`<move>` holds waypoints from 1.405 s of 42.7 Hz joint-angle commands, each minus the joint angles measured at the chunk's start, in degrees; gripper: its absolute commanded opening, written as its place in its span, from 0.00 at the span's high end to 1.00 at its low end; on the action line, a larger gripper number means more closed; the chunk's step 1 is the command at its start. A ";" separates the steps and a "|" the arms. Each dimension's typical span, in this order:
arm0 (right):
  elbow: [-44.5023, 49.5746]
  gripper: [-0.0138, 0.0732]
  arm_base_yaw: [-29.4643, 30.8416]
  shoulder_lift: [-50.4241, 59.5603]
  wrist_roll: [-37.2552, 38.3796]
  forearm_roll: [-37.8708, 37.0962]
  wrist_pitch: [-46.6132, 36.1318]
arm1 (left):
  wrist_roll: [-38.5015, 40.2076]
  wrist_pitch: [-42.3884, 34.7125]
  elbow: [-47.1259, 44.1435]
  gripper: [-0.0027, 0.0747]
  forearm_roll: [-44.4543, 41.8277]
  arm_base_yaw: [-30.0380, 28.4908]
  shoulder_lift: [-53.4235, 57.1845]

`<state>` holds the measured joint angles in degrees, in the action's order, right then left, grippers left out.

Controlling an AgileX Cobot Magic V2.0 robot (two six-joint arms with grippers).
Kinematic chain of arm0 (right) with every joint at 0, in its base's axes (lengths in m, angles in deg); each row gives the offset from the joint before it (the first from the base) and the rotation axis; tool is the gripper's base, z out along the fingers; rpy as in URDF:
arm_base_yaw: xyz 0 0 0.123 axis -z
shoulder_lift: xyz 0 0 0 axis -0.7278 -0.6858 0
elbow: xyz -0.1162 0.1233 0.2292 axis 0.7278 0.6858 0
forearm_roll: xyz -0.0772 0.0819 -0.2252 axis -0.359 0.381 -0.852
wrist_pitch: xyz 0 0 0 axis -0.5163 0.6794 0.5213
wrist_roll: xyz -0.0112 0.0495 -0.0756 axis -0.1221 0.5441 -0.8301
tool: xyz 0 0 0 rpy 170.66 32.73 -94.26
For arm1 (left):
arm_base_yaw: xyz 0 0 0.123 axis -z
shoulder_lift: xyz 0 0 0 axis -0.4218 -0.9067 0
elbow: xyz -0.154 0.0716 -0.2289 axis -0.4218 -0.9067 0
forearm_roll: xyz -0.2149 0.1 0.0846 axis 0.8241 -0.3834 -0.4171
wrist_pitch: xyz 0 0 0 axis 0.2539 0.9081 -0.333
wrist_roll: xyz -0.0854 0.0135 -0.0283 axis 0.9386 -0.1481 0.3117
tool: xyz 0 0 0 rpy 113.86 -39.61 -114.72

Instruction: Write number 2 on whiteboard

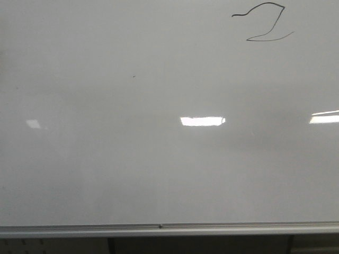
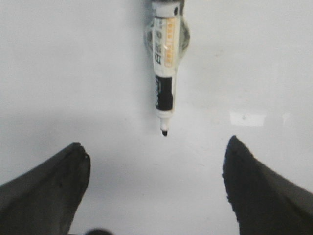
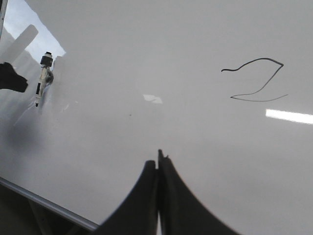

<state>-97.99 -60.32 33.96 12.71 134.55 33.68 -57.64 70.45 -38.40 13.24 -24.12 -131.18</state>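
Whiteboard (image 1: pixel 106 159) fills the front view, glossy pale grey, silver rail (image 1: pixel 159 228) along its lower edge. The number 2 (image 1: pixel 263 23) is drawn near the board's upper right corner: thin black line, slanted, loose top loop, long base stroke. Tiny dark speck (image 1: pixel 133 76) on the board, well left of and below the 2.

Left gripper (image 2: pixel 156 161): black fingers spread wide apart, nothing between them. Beyond it a marker (image 2: pixel 164 68) against the board surface, white barrel with a printed label, black section, tip (image 2: pixel 164 132) uncapped. It appears fixed to the board by a clear holder (hard to make out).

Right gripper (image 3: pixel 158 171): fingers pressed together, nothing visible between them. From the right wrist view the 2 (image 3: pixel 255 81) lies well apart from that gripper, and the marker (image 3: pixel 43 81) shows far across the board from the 2, a black finger (image 3: pixel 12 81) of the left gripper beside it.
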 commanded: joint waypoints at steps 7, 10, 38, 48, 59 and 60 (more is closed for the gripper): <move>-1.54 0.92 0.09 -0.37 -0.38 1.36 -2.68 | 0.49 -14.53 -15.81 0.31 0.11 1.20 27.38; -1.54 0.92 0.09 -0.37 -0.38 1.36 -2.68 | 0.49 -15.25 -19.53 0.39 -0.14 1.20 35.25; -1.54 0.92 0.09 -0.47 -0.38 1.36 -2.25 | 0.37 -4.55 -26.23 0.99 -1.99 1.20 68.35; -1.54 0.92 0.09 -0.47 -0.38 1.36 -2.25 | 0.37 -4.72 -26.23 0.99 -1.99 1.20 68.35; -1.54 0.92 0.09 -0.47 -0.38 1.36 -2.25 | 0.37 -4.98 -26.23 0.99 -2.56 1.20 68.35; -1.54 0.92 0.09 -0.47 -0.38 1.36 -2.25 | 0.24 -4.98 -26.36 0.99 -2.56 1.20 68.35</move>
<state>-97.99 -60.32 33.96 12.65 134.64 34.08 -57.64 70.51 -66.69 11.11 -23.34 -61.53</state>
